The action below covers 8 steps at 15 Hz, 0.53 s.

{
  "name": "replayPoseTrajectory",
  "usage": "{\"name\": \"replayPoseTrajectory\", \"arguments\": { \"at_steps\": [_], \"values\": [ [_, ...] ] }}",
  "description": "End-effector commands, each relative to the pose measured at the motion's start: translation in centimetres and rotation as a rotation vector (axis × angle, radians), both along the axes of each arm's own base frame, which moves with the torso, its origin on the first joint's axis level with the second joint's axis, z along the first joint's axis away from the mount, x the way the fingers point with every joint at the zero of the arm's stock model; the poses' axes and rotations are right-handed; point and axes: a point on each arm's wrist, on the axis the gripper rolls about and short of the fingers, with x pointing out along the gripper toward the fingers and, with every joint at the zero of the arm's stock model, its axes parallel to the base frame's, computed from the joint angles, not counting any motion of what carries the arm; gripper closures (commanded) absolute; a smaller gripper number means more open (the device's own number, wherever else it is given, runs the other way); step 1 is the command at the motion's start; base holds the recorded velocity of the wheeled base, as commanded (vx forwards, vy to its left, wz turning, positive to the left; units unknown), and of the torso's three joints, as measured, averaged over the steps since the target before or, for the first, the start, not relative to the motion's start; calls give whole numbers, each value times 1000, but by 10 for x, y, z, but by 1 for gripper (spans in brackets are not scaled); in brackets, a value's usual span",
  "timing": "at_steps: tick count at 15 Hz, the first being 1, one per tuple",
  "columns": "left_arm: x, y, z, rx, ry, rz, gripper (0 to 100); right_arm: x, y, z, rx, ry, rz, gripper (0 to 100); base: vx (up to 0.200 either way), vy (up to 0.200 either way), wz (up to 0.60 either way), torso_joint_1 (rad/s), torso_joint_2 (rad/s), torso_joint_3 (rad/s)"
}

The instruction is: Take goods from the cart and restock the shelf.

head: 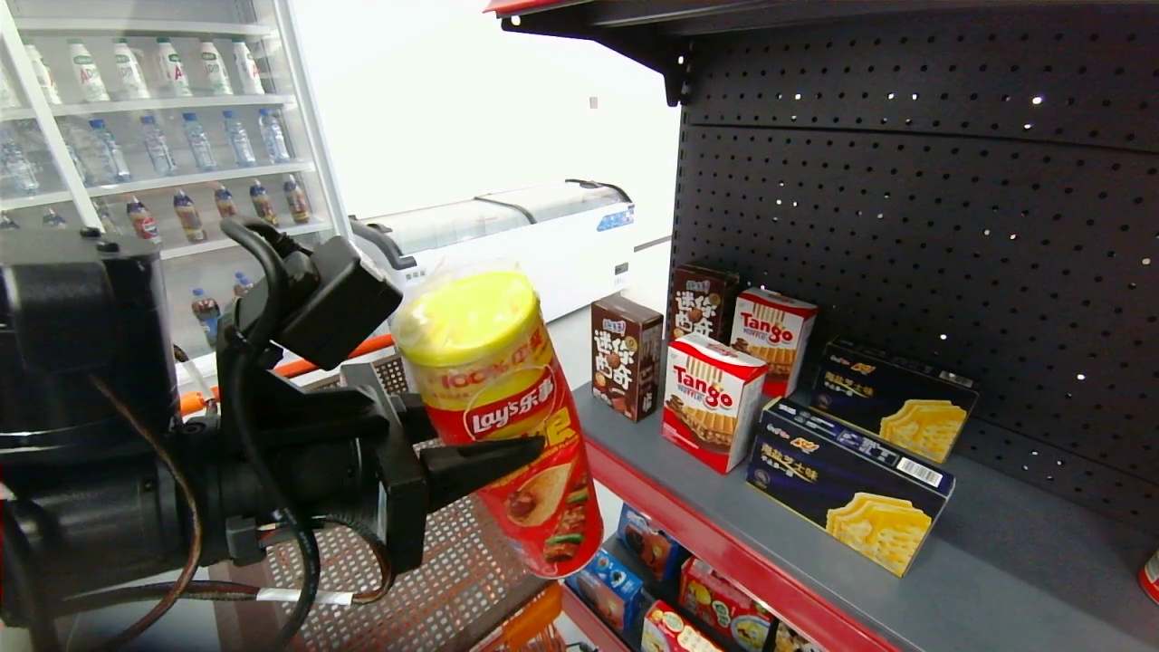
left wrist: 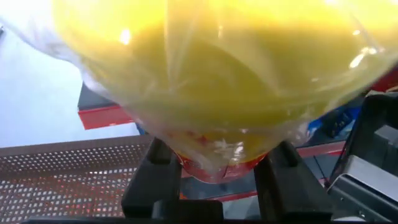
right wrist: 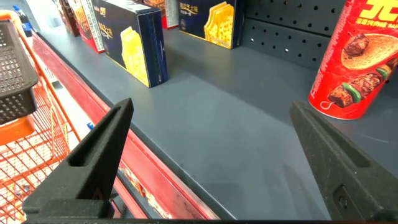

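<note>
- Chips can (head: 498, 407) — red, yellow-lidded, tilted — sits clamped at its middle in the left gripper (head: 489, 448), held in the air just off the front edge of the shelf (head: 996, 561), over the mesh cart (head: 435, 580).
- Right gripper (right wrist: 211, 112) hovers low over the grey shelf, fingers wide apart and holding nothing; a second red can (right wrist: 357, 62) stands upright just beyond it.
- Farther along the shelf stand dark blue cracker boxes (head: 847, 480), wafer boxes (head: 711, 398) and brown boxes (head: 625, 358) — each kind two deep.
</note>
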Motion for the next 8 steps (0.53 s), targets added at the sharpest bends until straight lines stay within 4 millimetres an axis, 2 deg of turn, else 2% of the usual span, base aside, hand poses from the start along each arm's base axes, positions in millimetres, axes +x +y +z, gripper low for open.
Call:
{"name": "replayPoseTrajectory", "arguments": {
  "at_steps": [1, 6, 8],
  "values": [
    [-6, 3, 2, -8, -11, -12, 100, 0, 0, 0, 0, 2, 0, 0, 0, 0, 0, 0, 0, 0],
    [-30, 16, 7, 6, 70, -118, 100, 0, 0, 0, 0, 2, 0, 0, 0, 0, 0, 0, 0, 0],
    [-32, 19, 11, -7, 55, -121, 100, 0, 0, 0, 0, 2, 0, 0, 0, 0, 0, 0, 0, 0]
  ]
}}
